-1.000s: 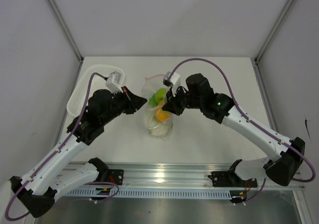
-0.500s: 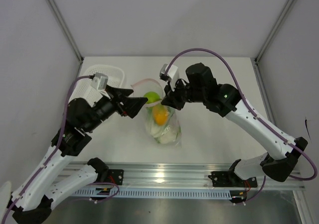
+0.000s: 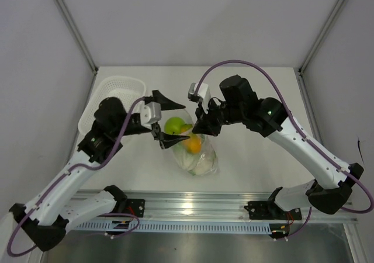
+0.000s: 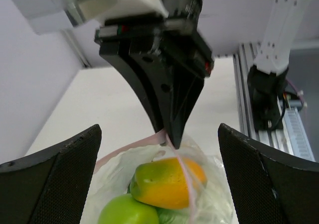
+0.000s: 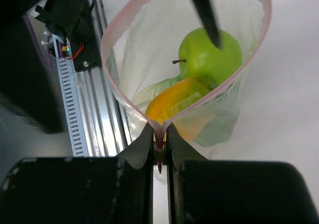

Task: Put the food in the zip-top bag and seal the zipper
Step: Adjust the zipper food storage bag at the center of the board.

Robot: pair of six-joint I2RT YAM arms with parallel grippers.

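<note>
Zip-top bag [image 3: 198,158], filled: my right pincer [image 5: 159,134] grips the zipper [image 5: 113,86] at 3 o'clock; my wide left pincer [image 3: 187,121] should pinch from 9 o'clock.

Zip-top bag [image 3: 201,161] mouth was held agape, its zipper [image 5: 115,74] pinched at one corner by the right tool [image 5: 159,137]. Entry was partly barred by a finger [image 5: 202,10] of the spread left tool [image 3: 187,121] over the green apple [image 5: 209,57]. The far-left corner of the bench [image 3: 263,158] was taken up by the white basket [image 3: 111,93]; bare bench was left to the bag's right.

green apple [image 5: 212,59], orange fruit [image 5: 174,102], pink zipper [image 5: 103,52]
</note>
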